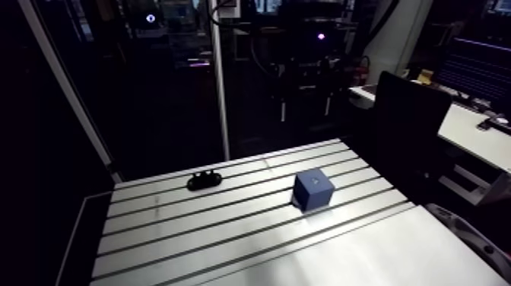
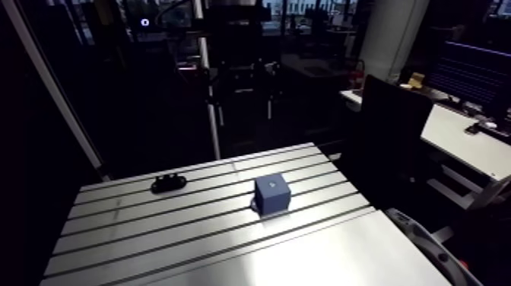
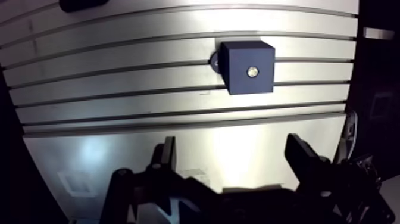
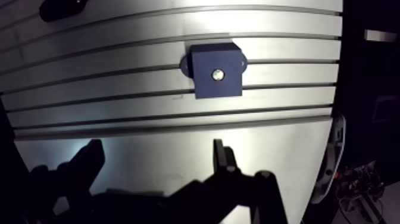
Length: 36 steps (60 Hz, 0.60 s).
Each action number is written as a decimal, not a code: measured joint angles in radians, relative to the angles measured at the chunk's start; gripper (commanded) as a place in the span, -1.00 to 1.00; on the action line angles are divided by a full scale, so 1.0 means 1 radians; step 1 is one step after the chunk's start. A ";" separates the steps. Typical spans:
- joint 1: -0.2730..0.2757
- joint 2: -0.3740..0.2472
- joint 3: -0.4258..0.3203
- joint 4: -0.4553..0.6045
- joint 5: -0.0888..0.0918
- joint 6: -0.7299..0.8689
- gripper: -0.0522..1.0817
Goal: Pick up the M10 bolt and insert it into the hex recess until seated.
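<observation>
A dark blue block [image 3: 247, 67] stands on the slotted aluminium table [image 3: 119, 89], fixed by a small foot at its side. A small shiny metal disc [image 3: 252, 72] sits in the centre of the block's top face; whether it is the bolt's end I cannot tell. No loose bolt shows on the table. In the wrist view my gripper [image 3: 235, 155] is open, with nothing between its fingers [image 3: 169, 152]. The block lies well ahead of the gripper, over several table slots. In the arm view the block [image 1: 313, 190] is near the table's middle, and the gripper appears dark at the top, its fingers pointing down.
A low black fixture [image 1: 204, 181] lies near the table's far edge, left of the block, and shows in the wrist view as a black fixture [image 4: 59, 7] far ahead. A grey curved rail [image 2: 426, 243] runs off the table's right edge. A smooth plate [image 1: 342, 258] covers the table's near part.
</observation>
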 measured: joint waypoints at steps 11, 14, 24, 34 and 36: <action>0.055 -0.003 -0.054 0.044 -0.002 0.040 -0.90; 0.069 -0.003 -0.068 0.055 -0.003 0.050 -0.90; 0.115 -0.005 -0.112 0.086 -0.006 0.084 -0.90; 0.165 -0.007 -0.156 0.116 -0.011 0.123 -0.90; 0.175 -0.008 -0.164 0.121 -0.012 0.130 -0.90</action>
